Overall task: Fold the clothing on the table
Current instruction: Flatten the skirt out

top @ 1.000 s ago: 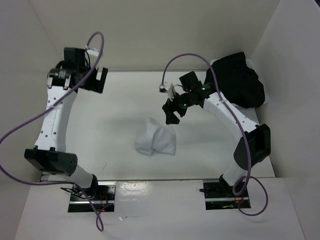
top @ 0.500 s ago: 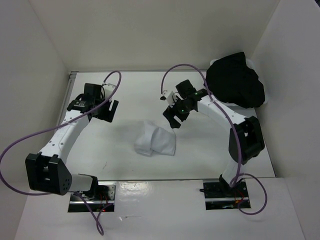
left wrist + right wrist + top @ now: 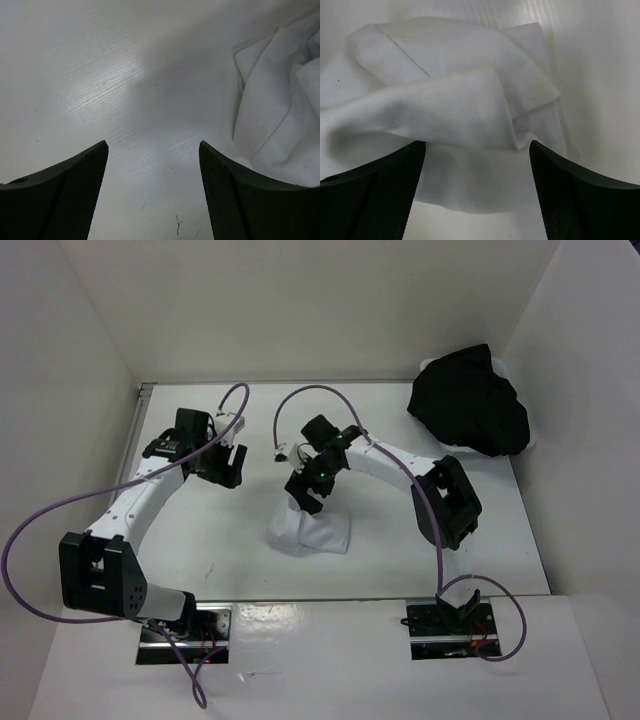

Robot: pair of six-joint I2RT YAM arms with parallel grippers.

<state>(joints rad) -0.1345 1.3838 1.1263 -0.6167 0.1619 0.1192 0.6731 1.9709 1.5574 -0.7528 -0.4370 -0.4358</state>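
Note:
The clothing (image 3: 312, 531) is a crumpled white bundle on the table (image 3: 200, 535), just left of its middle. My right gripper (image 3: 303, 498) hovers over the bundle's far edge, open. In the right wrist view the clothing (image 3: 455, 95) fills most of the frame, and its near hem lies between the spread fingers of the right gripper (image 3: 477, 146) without being pinched. My left gripper (image 3: 230, 470) stands open to the left of the bundle, apart from it. The left wrist view shows that gripper (image 3: 152, 146) over bare table (image 3: 100, 75), with the clothing (image 3: 282, 110) at the right edge.
A larger black garment (image 3: 470, 410) is heaped in the far right corner. White walls close in the table on the left, back and right. A thin rail end (image 3: 143, 390) shows at the far left corner. Purple cables loop above both arms.
The left arm has swung down from the far left corner toward the clothing, its jaws narrowing slightly. The right gripper has moved left and down onto the bundle's far edge.

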